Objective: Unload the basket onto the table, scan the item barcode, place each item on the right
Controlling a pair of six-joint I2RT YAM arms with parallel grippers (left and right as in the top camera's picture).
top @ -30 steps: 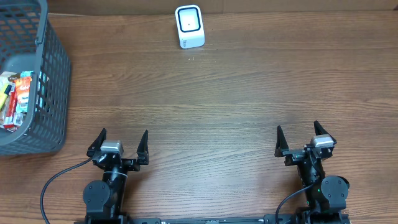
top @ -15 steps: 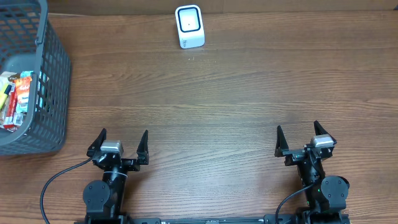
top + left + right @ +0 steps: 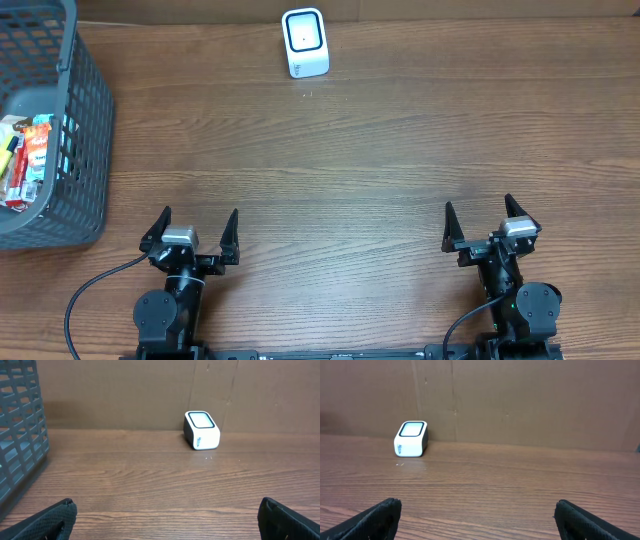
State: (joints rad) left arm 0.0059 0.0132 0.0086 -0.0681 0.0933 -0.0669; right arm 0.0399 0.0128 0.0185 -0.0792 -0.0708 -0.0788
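A white barcode scanner (image 3: 305, 42) with a dark-rimmed pale window stands at the far edge of the wooden table, also in the left wrist view (image 3: 202, 430) and right wrist view (image 3: 411, 438). Packaged items (image 3: 28, 160), red and white, lie in the grey basket (image 3: 85, 120) at the far left. My left gripper (image 3: 197, 226) rests open near the front edge, nothing between its fingers (image 3: 50, 521). At the front right my right gripper (image 3: 479, 218) is open too, its fingers (image 3: 375, 519) spread over bare wood. Both are far from the scanner, but the left one is near the basket.
The basket's mesh wall (image 3: 20, 435) rises at the left in the left wrist view. A brown cardboard wall (image 3: 520, 400) backs the table behind the scanner. A black cable (image 3: 85, 295) loops by the left arm's base.
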